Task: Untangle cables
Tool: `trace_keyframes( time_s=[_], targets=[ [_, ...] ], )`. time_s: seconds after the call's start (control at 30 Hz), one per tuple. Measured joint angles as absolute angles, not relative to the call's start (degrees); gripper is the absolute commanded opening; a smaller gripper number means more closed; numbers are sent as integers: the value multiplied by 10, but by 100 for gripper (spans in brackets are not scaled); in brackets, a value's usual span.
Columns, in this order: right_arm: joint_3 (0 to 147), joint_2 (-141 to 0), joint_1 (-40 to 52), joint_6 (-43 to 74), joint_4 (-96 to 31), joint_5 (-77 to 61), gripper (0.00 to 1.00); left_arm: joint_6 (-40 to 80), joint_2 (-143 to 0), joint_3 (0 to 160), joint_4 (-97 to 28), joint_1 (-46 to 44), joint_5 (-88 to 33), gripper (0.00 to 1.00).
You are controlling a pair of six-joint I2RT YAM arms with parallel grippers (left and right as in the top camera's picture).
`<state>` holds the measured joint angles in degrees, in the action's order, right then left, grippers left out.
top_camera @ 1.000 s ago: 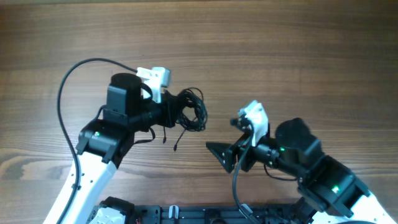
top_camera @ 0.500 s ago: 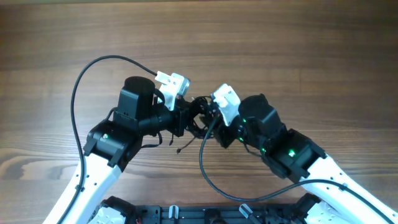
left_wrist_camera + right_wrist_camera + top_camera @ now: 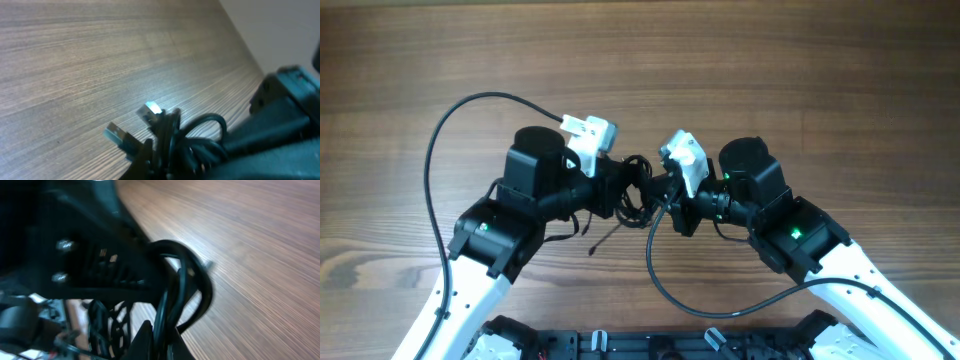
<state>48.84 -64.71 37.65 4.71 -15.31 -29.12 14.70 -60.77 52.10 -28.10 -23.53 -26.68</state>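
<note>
The cables (image 3: 632, 190) sat bunched in a dark knot over the wooden table (image 3: 770, 70), between the two arms. The left gripper (image 3: 613, 187) and the right gripper (image 3: 664, 190) each pinched strands with fingers narrow, seemingly to pass the knot from the left gripper to the right. No writing was readable.
</note>
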Motion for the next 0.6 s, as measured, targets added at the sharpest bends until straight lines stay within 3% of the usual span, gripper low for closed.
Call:
trace_keyframes(
  time_s=[0.03, 0.13, 0.2, 0.23, 0.4, 0.6],
  targets=[
    [489, -647, 376, 48, -149, -306, 4, 161, -607, 521, -278, -232, -266, 44],
    [491, -646, 377, 53, -147, -334, 4, 212, -611, 521, -277, -223, -255, 63],
    [491, -646, 377, 66, -147, -334, 4, 229, -612, 521, -283, -220, -242, 94],
    [491, -645, 378, 79, -147, -326, 4, 231, -613, 520, -285, -219, -236, 100],
    [491, -640, 396, 126, -153, -282, 4, 283, -616, 520, -329, -203, -212, 100],
    [491, -642, 410, 139, -161, -272, 4, 463, -615, 525, -471, -168, -199, 100]
  ],
)
